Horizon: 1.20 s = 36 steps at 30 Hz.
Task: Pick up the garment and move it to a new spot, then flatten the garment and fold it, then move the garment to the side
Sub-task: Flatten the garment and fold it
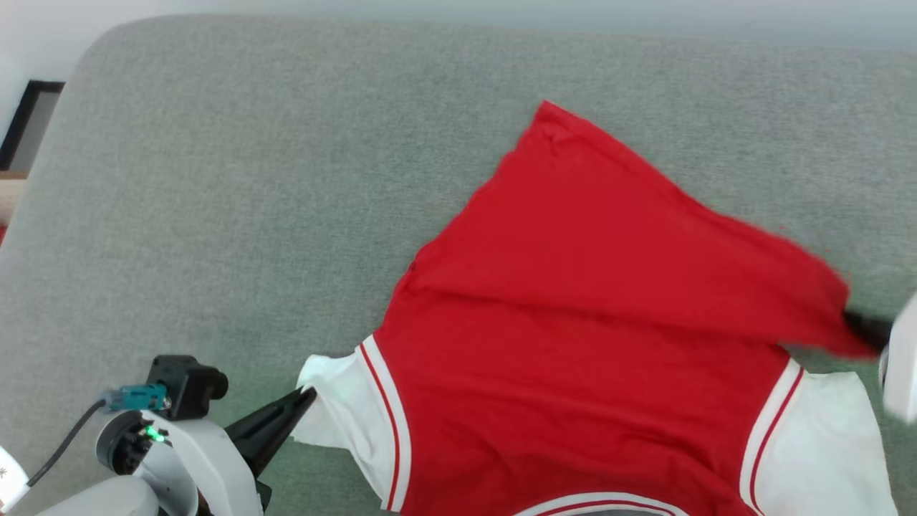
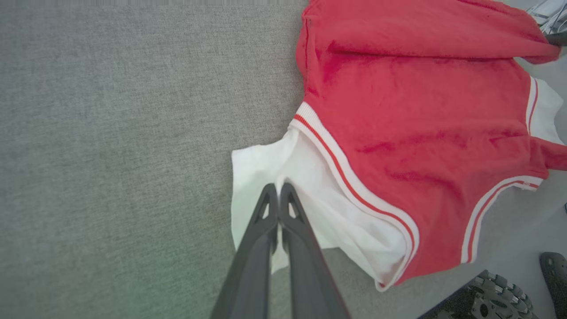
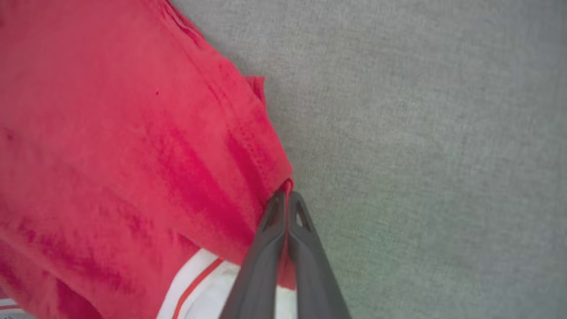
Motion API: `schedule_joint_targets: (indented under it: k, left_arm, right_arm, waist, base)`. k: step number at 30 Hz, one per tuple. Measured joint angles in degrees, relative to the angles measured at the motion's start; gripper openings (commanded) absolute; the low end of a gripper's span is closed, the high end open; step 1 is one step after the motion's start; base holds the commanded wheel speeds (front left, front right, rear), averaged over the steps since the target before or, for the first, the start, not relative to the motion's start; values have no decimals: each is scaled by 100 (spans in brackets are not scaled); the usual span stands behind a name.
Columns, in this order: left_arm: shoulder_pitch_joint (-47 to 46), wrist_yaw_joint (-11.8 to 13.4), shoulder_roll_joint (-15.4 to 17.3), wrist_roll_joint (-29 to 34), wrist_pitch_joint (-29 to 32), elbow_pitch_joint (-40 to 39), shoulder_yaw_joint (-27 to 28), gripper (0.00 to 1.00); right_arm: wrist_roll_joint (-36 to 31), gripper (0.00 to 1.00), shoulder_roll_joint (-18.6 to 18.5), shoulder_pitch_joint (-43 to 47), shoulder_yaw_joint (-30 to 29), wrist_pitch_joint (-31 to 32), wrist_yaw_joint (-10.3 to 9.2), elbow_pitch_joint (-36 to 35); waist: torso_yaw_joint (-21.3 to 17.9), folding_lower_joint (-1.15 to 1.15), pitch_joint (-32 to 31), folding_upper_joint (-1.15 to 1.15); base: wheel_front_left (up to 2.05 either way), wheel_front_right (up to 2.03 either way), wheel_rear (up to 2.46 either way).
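Note:
The garment (image 1: 573,287) lies on the grey padded surface (image 1: 251,179), red with white sleeves and striped trim; no lettering shows. Its red hem is drawn over toward the right. My right gripper (image 1: 863,328) sits at the right edge, shut on a red hem corner, and the cloth is pinched between its tips (image 3: 288,195). My left gripper (image 1: 309,393) is at the lower left, its fingers closed together at the white sleeve's edge. In the left wrist view its tips (image 2: 278,188) lie on the sleeve with a small pucker of white cloth at them. The garment (image 2: 421,110) spreads up and right, and fills the left of the right wrist view (image 3: 110,155).
The grey surface reaches wide to the left and far side of the garment, with a rounded far-left corner. A dark-framed object (image 1: 29,122) stands beyond that corner. A wheel of the robot's base (image 2: 496,297) shows below the surface's near edge.

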Motion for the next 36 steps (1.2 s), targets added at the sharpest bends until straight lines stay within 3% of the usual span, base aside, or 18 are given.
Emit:
schedule_joint_targets:
  k: [7,9,17,18,19,20,21,29,36]
  left_arm:
    - [-8,22,36,2,9,-68,14,0]
    - [-11,19,33,31,2,-70,13,0]
    - [-16,-44,-27,48,-53,24,10,0]
    - [-16,-44,-27,48,-53,24,10,0]
    - [-17,-60,-42,48,-67,40,9,0]
    - [-24,-89,-67,52,-71,68,5,0]
    - [-29,-94,-70,53,-71,81,5,0]
    - [-26,-111,-75,53,-124,120,4,0]
    - [-10,-86,-67,60,-124,51,-10,0]
  right_arm:
    - [-256,0,682,1205,-751,464,0,-1028]
    - [-391,0,1034,1655,-991,581,0,-1235]
    - [-757,0,1429,1864,-1094,109,3,-903]
    - [-757,11,1429,1864,-1094,109,3,-903]
    - [-802,44,1460,1825,-1084,19,4,-802]
    - [-831,86,1429,1790,-1013,-120,9,-673]
    - [-828,100,1434,1745,-1010,-174,9,-623]
    - [-759,100,1357,1685,-1012,-201,14,-878]
    - [-661,100,1204,1602,-1279,4,0,-1916]
  waist:
    - [-67,0,-5,0]
    - [-63,0,12,0]
    - [-51,0,78,0]
    - [-51,0,78,0]
    - [-52,0,83,0]
    - [-47,0,90,0]
    - [-47,0,94,0]
    - [-66,0,59,0]
    - [-47,0,31,0]
  base:
    - [0,0,0]
    - [0,0,0]
    - [0,0,0]
    - [0,0,0]
    - [0,0,0]
    - [0,0,0]
    - [0,0,0]
    - [0,0,0]
    - [0,0,0]
